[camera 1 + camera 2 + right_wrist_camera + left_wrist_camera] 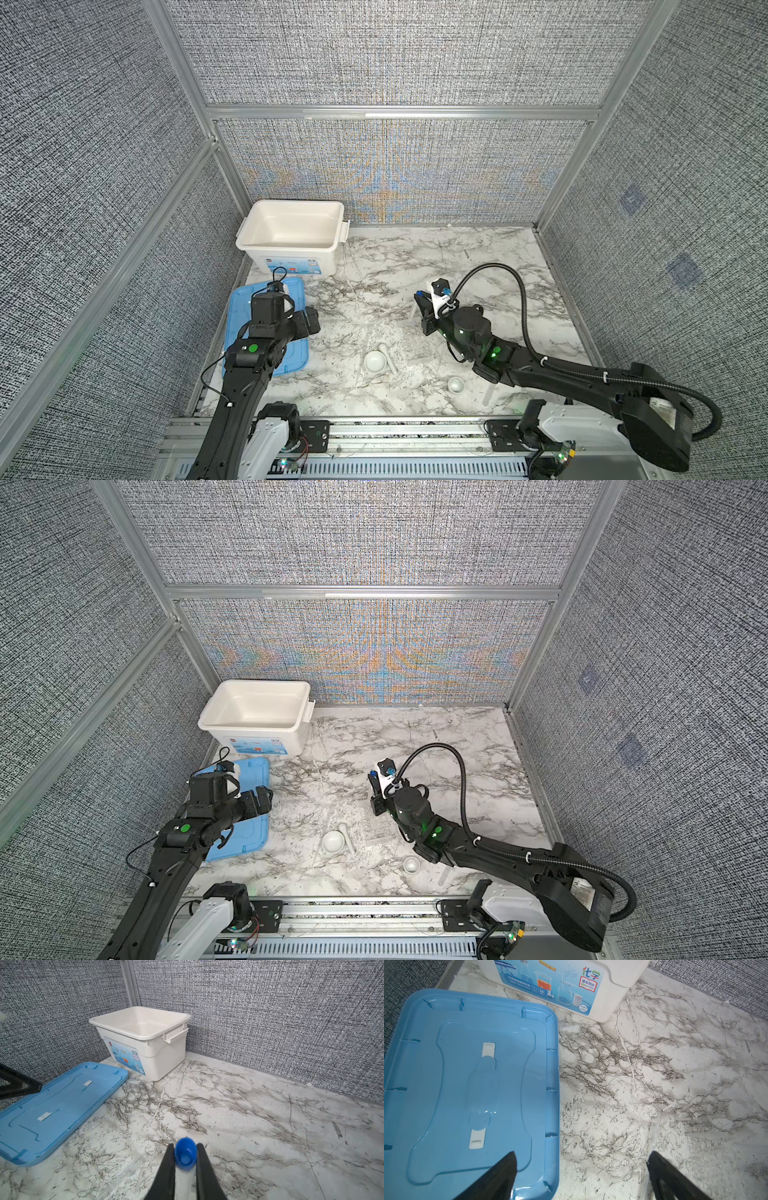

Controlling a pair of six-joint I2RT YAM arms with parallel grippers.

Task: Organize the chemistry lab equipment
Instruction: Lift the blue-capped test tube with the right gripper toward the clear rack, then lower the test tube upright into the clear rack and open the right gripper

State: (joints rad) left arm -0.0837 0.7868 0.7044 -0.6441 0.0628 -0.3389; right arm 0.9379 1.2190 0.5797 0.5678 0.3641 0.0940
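Blue-capped tube [185, 1156] sits pinched inside right end effector [185, 1145]; left end effector [582, 1152] gapes wide.

From here I count one white tub [291, 255], one light-blue lid [241, 307], one mortar [368, 358], one pestle [387, 359], one small round dish [456, 384], one blue-capped tube [185, 1154], and at least one clear rod [488, 390]; any others are too faint to count.

A white marble-patterned tabletop with grey veins [478, 257] forms the base of the cell. Grey woven fabric wall panels [395, 54] close it in at nine, twelve and three o'clock, held in silver aluminium frame bars [399, 113]. A slotted aluminium rail [407, 432] runs along the six o'clock edge. The light is even and soft, and the shadows are faint.
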